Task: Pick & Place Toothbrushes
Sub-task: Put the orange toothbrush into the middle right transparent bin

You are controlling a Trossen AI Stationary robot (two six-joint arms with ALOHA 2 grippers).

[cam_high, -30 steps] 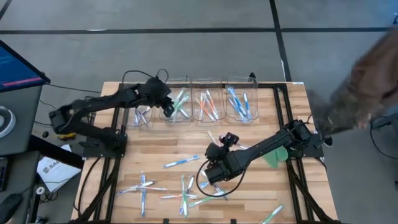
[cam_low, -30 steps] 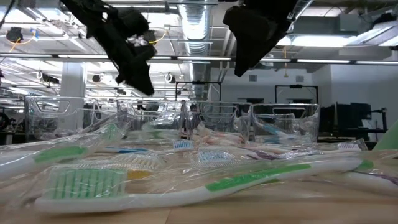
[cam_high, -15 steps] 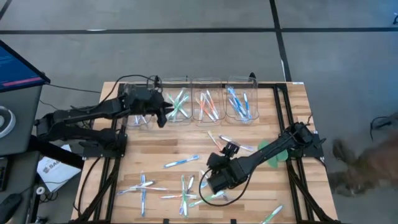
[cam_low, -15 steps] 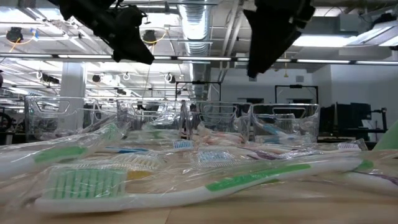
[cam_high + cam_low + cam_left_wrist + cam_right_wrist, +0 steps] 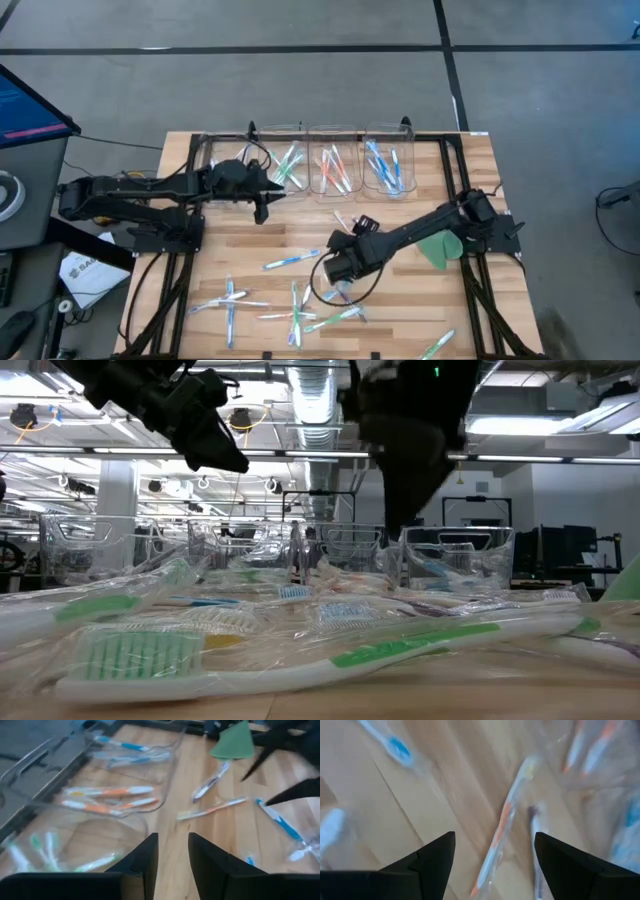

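Note:
Several wrapped toothbrushes lie flat and loose on the wooden table, such as a blue one and a cluster near the front edge. More lie sorted by colour in the clear bins along the far edge. My left gripper hangs just in front of the bins, narrowly open and holding nothing. My right gripper is wide open low above mid-table. Its fingers stand on either side of an orange toothbrush without touching it.
A flat green leaf-shaped piece lies under the right arm's forearm. Black frame rails run along the table's left and right sides. Loose orange and blue toothbrushes lie between the two grippers.
My left gripper has drawn back from above the bins toward the table's near edge, and its arm has stretched out higher. My right gripper has come down closer to the table at mid-table. A blurred person at the right edge has gone out of view.

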